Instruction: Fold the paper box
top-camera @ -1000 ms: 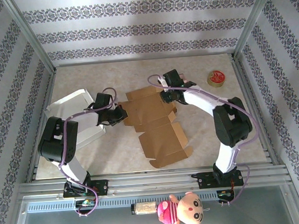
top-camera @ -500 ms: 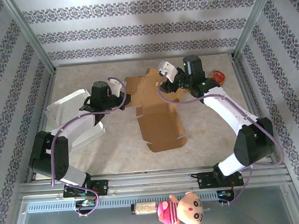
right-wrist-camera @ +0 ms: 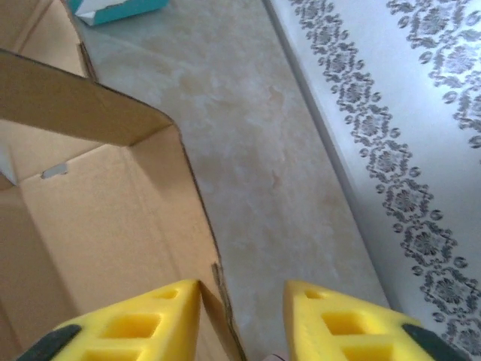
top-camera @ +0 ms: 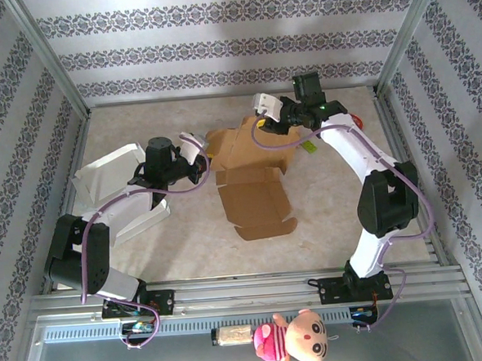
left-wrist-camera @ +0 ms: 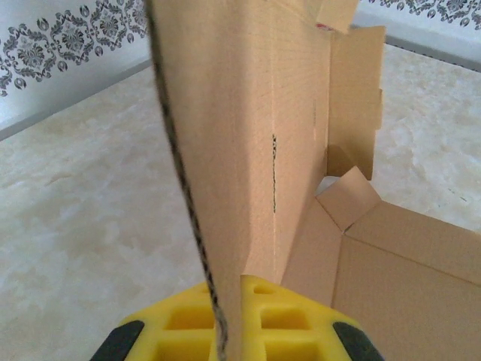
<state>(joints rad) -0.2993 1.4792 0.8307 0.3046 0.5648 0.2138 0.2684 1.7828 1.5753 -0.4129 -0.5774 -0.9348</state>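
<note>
1. A stuffed doll (top-camera: pixel 300 340) hangs on the rail at the near edge, in front of the paper box (top-camera: pixel 254 192).
2. The paper box lies opened out in the middle of the worktop (top-camera: pixel 350 223). Its near panel lies flat and its far flaps are raised.
3. A white tray (top-camera: pixel 110 176) sits to the left of the box, beside the left arm.
4. The left hand (left-wrist-camera: pixel 225 320) is at the box's far left flap, clenched on the cardboard. The panel stands upright between its yellow fingers.
5. The right hand (right-wrist-camera: pixel 240 301) is at the box's far right corner and is released. Its fingers (right-wrist-camera: pixel 143 323) stand apart astride a raised flap edge, which runs just beside one finger. Bare worktop shows in the rest of the gap.
6. A small green scrap (top-camera: pixel 308 146) lies just right of the box. A red tape roll (top-camera: pixel 356 123) lies further right, partly hidden by the right arm.
7. A patterned wall (top-camera: pixel 216 47) rises beyond the box.
</note>
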